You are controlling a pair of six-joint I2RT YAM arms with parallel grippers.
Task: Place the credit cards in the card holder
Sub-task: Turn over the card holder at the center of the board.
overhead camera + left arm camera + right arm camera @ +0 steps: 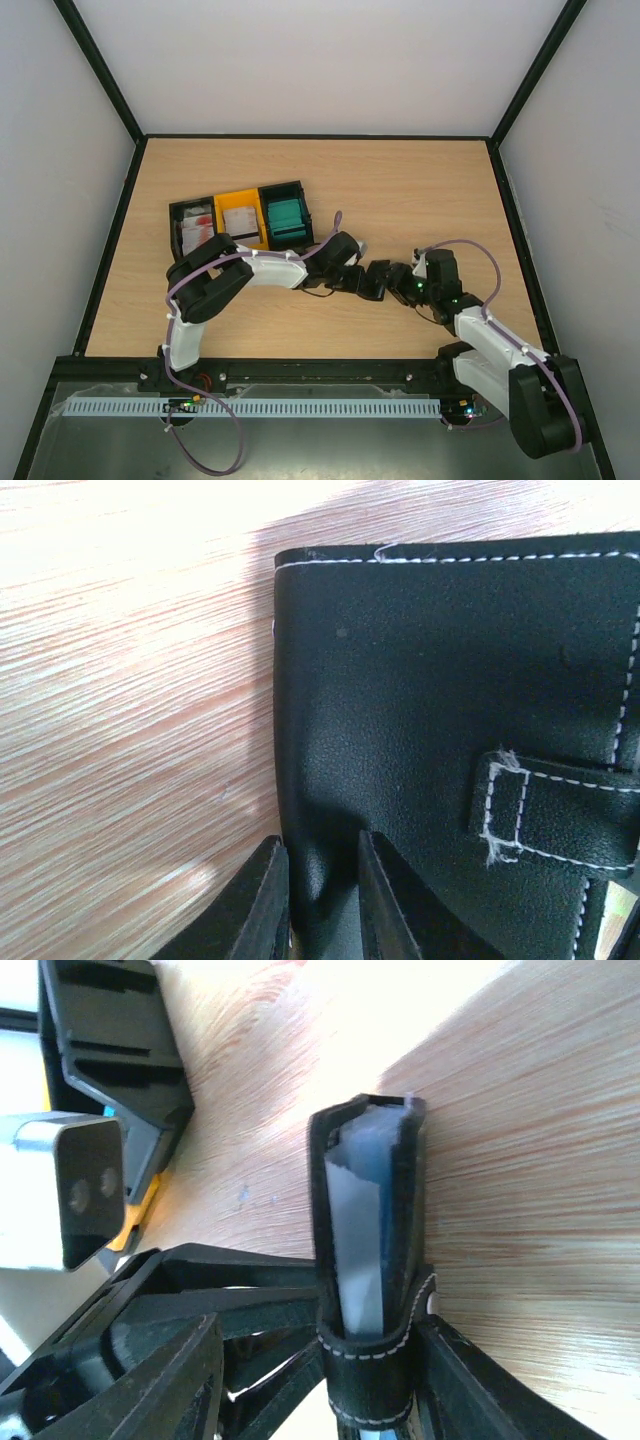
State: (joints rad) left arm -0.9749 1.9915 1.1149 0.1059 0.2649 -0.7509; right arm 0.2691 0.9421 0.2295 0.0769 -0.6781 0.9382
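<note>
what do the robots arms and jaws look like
Both arms are white shells with black joints: left arm, right arm. A lilac cable runs along each. Jaws are plain black wedges; green lights glow by the right wrist.

Left pincer [320, 852] clamped, right pincer [372, 1360] spread
</note>
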